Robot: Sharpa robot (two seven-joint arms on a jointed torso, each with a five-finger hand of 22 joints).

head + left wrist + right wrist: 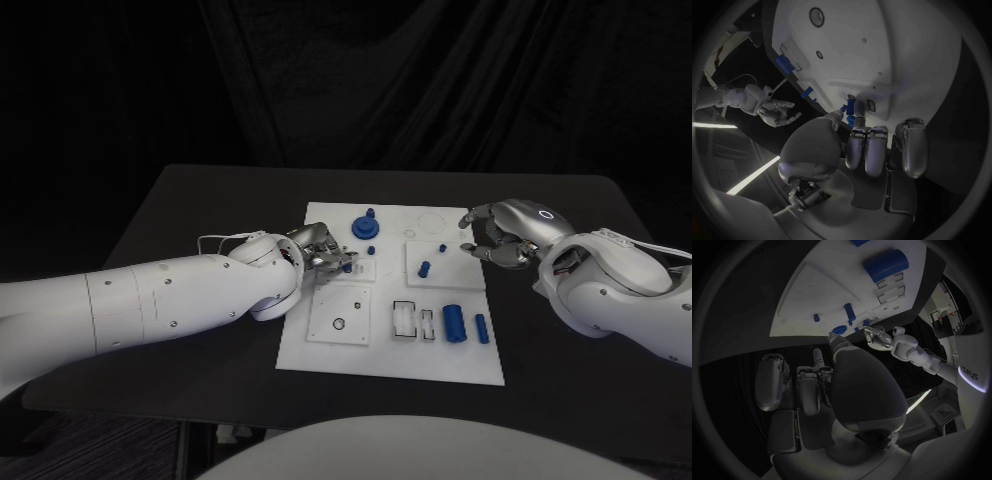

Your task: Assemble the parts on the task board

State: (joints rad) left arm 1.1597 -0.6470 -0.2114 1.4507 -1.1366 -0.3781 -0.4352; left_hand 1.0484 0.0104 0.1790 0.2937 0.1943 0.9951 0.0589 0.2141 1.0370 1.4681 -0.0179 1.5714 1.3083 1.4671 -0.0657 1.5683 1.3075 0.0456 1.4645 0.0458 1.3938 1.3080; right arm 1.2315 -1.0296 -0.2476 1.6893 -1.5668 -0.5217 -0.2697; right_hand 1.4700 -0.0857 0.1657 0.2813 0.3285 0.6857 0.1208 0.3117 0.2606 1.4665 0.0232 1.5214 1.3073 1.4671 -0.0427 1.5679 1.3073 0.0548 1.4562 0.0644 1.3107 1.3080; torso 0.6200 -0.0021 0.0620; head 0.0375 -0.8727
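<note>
Pinching blue part [851, 107]: left robot hand [320, 252]; task board [378, 355] beneath.

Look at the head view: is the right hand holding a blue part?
No. The right hand hovers at the board's right edge with fingers curled on nothing, while the blue parts lie on the board.
</note>
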